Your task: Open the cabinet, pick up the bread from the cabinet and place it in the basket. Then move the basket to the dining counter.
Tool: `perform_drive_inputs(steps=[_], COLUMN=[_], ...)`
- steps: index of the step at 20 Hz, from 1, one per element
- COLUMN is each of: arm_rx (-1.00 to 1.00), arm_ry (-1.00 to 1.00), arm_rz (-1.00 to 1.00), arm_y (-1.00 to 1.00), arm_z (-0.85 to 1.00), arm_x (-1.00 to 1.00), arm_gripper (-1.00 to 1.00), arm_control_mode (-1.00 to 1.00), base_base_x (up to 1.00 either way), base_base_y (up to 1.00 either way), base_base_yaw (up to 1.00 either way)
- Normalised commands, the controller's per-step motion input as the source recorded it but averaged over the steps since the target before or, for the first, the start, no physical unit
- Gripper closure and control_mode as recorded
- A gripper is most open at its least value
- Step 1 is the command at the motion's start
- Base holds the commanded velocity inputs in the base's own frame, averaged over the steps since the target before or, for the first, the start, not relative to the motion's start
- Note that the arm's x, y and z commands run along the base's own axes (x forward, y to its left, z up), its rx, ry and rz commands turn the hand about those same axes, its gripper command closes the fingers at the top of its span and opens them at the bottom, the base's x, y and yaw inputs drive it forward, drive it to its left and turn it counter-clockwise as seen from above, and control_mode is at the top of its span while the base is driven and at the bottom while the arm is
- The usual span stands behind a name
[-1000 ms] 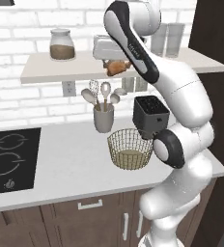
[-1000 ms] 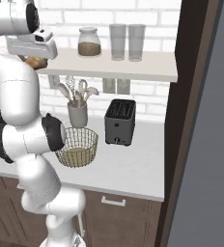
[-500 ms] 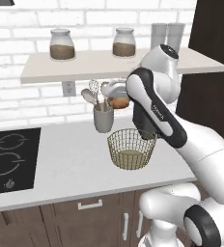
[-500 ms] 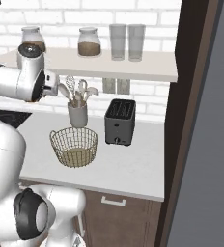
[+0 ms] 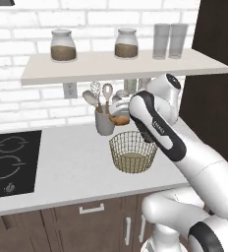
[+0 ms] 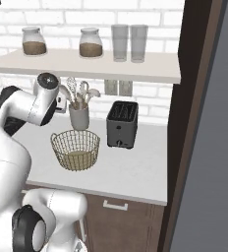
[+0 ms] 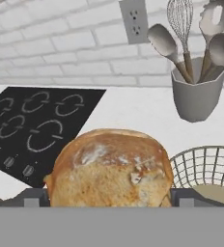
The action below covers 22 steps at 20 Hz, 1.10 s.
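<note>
The bread, a golden-brown roll, hangs in the air between the fingers of my gripper, which is shut on it. It sits just above the back left rim of the tan wire basket, close to the utensil cup. In the hand view the bread lies between the two dark fingertips of the gripper, with the basket below at the right. The basket stands on the white worktop. The cabinet is the pale shelf plank above. The dining counter is out of view.
A grey utensil cup with spoons and a whisk stands right behind the basket. A dark toaster sits to its right. A black cooktop lies at the left. Two jars and two glasses stand on the shelf.
The arm has swung down from the shelf with the bread in its grip, from shelf height to just above the basket's rim. The basket has not moved.
</note>
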Motion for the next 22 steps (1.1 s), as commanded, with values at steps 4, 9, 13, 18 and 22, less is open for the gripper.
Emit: perform_drive_inputs(steps=[4,9,13,18,22], arm_rx=[0.00,0.00,-0.05,-0.04,-0.04], arm_ry=[0.09,-0.01,-0.05,0.17,0.25], arm_rz=[0.00,0.00,0.00,0.00,0.00], arm_y=[-0.49,-0.29,0.00,-0.42,-0.36], arm_z=[-0.64,-0.83,-0.77,-0.14,-0.07], arm_x=[0.40,-0.04,-0.09,0.17,0.51], arm_gripper=[1.00,1.00,1.00,1.00,1.00], arm_control_mode=[-1.00,-1.00,-1.00,-1.00,-1.00], base_base_x=[0.00,0.00,0.00,0.00,0.00], base_base_y=[0.00,0.00,0.00,0.00,0.00], base_base_yaw=[0.00,0.00,0.00,0.00,0.00])
